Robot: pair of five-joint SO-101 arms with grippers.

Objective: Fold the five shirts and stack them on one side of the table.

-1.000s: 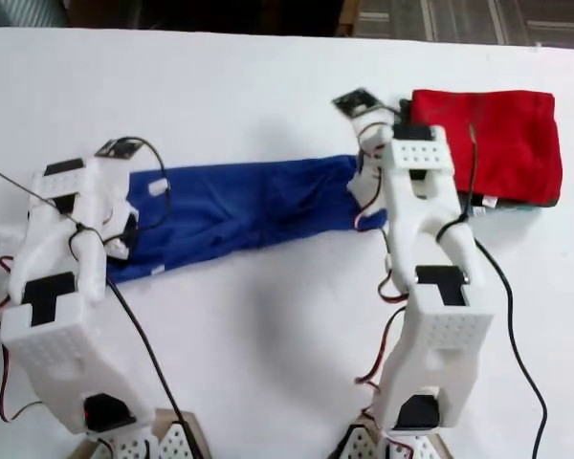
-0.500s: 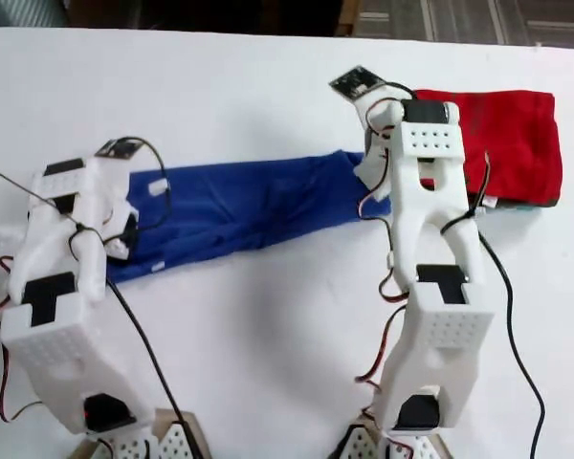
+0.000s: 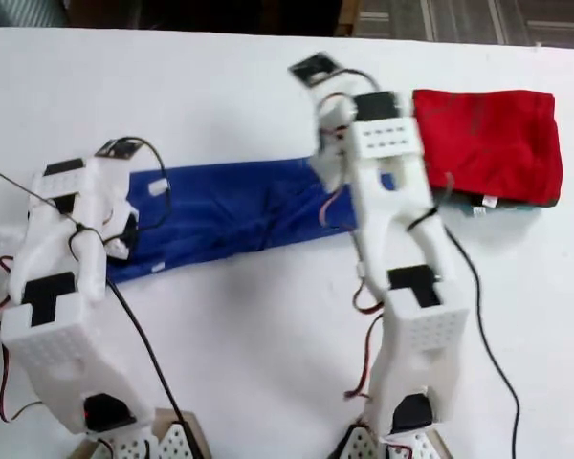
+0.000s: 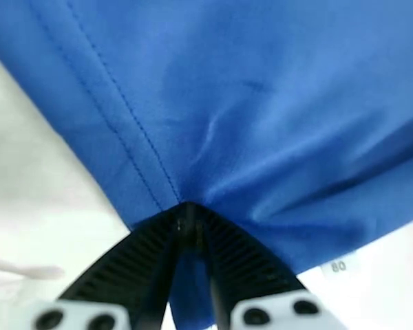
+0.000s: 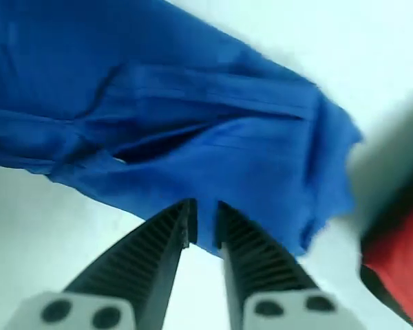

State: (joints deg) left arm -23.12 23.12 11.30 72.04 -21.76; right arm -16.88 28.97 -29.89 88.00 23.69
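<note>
Table [image 3: 220,76], white, carries the blue shirt [image 3: 230,206], which lies stretched in a long creased band. A folded red shirt [image 3: 488,139] sits near the blue shirt's end on the right arm's side, resting on a darker layer. At the blue shirt's other end, the left gripper [image 4: 187,216] is pinched tight on a fold of its hemmed edge. The right gripper [image 5: 203,220] hovers over the blue shirt toward its red-side end, jaws a narrow slit apart, gripping nothing.

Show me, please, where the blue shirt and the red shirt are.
blue shirt [image 3: 230,206], high view, middle of the stretched-out cloth.
red shirt [image 3: 488,139], high view, middle of its folded top face.
</note>
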